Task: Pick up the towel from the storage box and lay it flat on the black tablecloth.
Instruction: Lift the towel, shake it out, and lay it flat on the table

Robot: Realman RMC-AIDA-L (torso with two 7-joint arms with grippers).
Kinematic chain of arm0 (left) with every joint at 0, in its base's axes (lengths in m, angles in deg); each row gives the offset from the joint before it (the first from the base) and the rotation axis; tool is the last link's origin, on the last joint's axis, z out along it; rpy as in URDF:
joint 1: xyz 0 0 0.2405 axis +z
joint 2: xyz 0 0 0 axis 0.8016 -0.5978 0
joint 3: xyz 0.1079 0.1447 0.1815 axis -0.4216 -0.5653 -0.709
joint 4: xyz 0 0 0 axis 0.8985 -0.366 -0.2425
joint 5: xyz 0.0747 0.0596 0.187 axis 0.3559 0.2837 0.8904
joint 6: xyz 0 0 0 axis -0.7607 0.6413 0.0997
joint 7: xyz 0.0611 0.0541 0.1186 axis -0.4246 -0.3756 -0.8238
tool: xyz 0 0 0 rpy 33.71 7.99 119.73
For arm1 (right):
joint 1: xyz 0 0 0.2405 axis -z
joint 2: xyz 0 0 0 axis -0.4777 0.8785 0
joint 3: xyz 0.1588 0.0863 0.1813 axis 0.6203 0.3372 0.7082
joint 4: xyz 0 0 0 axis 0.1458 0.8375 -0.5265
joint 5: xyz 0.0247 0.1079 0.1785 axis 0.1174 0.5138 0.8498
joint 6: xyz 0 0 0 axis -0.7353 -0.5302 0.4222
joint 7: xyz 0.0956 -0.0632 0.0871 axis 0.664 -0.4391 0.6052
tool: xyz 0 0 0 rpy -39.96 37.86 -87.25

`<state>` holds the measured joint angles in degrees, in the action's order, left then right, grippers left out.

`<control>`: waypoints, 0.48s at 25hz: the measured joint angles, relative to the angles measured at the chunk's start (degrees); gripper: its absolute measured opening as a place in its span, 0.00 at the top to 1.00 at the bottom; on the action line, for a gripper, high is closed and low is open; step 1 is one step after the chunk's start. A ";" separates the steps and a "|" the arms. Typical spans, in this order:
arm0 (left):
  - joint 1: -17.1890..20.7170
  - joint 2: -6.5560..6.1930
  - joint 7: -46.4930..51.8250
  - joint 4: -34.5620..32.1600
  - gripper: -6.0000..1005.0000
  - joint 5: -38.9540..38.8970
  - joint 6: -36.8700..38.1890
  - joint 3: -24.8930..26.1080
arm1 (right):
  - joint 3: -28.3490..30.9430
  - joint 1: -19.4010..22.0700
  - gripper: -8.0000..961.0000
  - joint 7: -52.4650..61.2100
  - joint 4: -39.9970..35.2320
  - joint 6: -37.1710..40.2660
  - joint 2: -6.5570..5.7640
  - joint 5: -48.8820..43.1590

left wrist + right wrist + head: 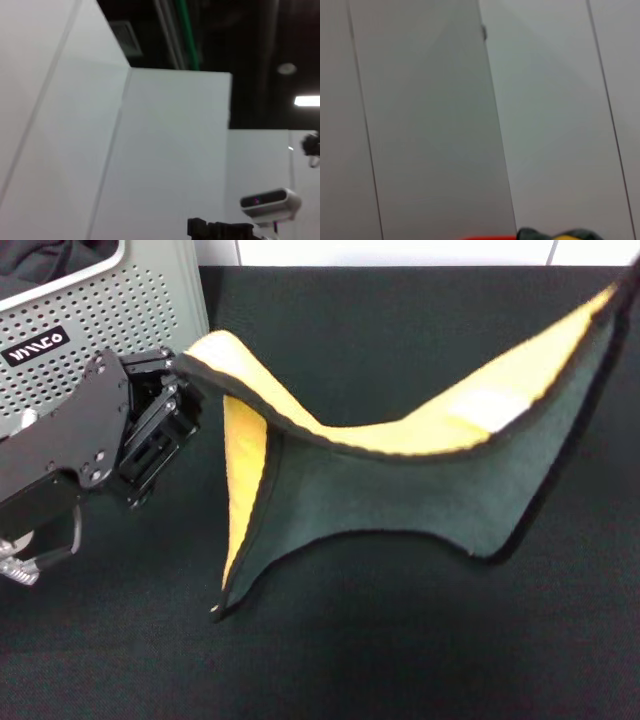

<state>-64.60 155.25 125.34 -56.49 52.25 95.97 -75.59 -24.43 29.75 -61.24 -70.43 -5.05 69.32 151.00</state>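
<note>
The towel (400,480) hangs in the air above the black tablecloth (400,650), stretched between its two upper corners, with the yellow face up and the grey-green face toward me. Its white label (490,405) shows near the right. One lower corner dangles close to the cloth at the front left. My left gripper (178,368) is shut on the towel's left corner, just in front of the storage box (110,320). The towel's right corner rises out of the head view at the top right. My right gripper is out of view; a scrap of yellow towel (565,235) shows in the right wrist view.
The storage box stands at the back left and holds some dark fabric (40,260). The tablecloth's far edge meets a white wall (400,250). The left wrist view shows white panels and a dark ceiling.
</note>
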 joint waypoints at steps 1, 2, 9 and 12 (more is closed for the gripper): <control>0.88 0.41 2.25 -2.30 0.96 3.24 0.01 2.60 | 1.32 0.68 0.99 0.70 -0.96 -2.18 0.08 -0.53; 1.77 0.79 4.06 -4.28 0.96 5.65 0.02 4.48 | 2.64 1.43 0.99 1.49 -1.88 -4.42 0.16 -0.95; 9.50 5.87 15.57 -18.60 0.96 18.61 0.08 14.88 | 11.25 4.89 0.99 6.05 -4.72 -16.16 0.72 -0.12; 11.68 7.32 19.28 -22.77 0.96 20.54 0.63 16.29 | 15.62 5.35 0.99 7.89 -5.48 -22.04 0.87 2.38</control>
<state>-52.92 162.57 144.63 -79.26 72.79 96.60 -59.30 -8.80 35.11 -53.35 -75.91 -27.09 70.19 153.38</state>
